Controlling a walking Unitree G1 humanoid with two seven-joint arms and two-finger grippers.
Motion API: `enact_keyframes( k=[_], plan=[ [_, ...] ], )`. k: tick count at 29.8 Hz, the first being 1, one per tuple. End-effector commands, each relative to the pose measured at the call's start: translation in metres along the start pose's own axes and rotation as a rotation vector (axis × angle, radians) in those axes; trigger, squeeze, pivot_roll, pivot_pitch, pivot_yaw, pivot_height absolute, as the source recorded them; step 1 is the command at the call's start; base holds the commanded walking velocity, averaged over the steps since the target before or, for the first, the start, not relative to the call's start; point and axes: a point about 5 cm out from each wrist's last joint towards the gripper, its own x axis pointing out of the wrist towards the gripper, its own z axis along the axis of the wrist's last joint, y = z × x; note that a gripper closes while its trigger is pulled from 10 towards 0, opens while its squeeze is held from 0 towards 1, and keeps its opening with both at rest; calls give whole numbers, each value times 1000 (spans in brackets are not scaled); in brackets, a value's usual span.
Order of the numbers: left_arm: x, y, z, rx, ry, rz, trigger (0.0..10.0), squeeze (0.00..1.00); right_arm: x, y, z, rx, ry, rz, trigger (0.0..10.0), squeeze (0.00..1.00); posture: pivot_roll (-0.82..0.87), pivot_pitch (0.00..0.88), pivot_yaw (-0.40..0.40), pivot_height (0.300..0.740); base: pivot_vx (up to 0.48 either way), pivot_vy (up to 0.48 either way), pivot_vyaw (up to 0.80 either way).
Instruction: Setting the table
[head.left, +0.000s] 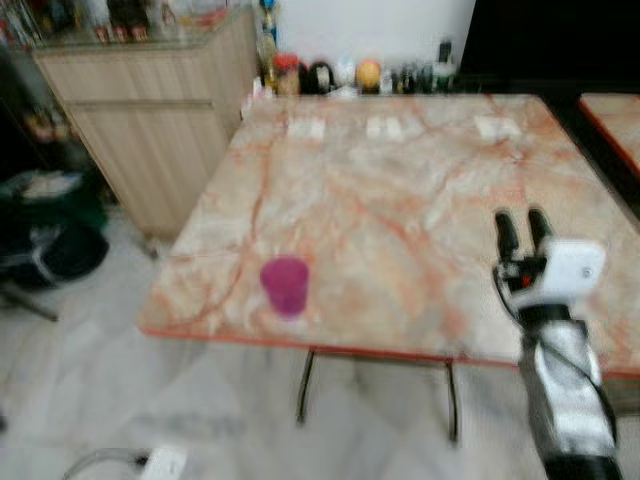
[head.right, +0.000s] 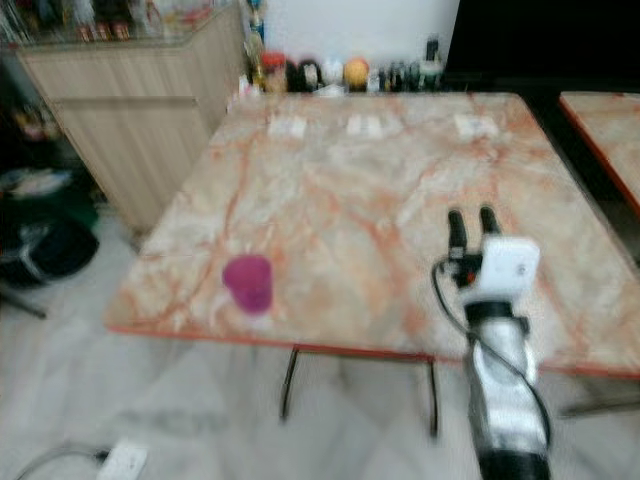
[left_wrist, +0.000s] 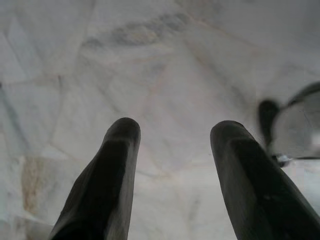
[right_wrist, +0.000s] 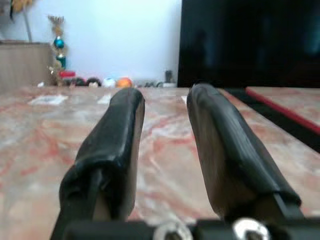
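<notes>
A small purple cup (head.left: 286, 286) stands upright near the front left corner of the marble table (head.left: 400, 190). My right gripper (head.left: 522, 230) hovers over the table's front right part, well to the right of the cup, its fingers open with nothing between them. The right wrist view looks along these fingers (right_wrist: 116, 145) across the tabletop toward the far wall. My left gripper (left_wrist: 172, 132) hangs over the pale tiled floor, open and empty.
Small bottles and jars (head.left: 345, 75) line the table's far edge. A wooden cabinet (head.left: 150, 110) stands at the left. Dark bags (head.left: 50, 235) lie on the floor beside it. A second table's edge (head.left: 612, 120) shows at the right. A white power strip (head.left: 160, 463) lies on the floor.
</notes>
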Motion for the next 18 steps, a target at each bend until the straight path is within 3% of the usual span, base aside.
enact_keyframes(
  k=[1, 18],
  plan=[
    [-1, 8, -1, -8, 1, 20, 10000, 0, 5, 8, 7, 16, -31, 22, 10000, 0, 48, 0, 39, 740, 0, 480, 0],
    [-1, 8, -1, -7, 0, 21, 10000, 0, 5, 11, 6, 24, -29, 24, 10000, 0, 51, 0, 40, 740, 0, 480, 0]
  ],
)
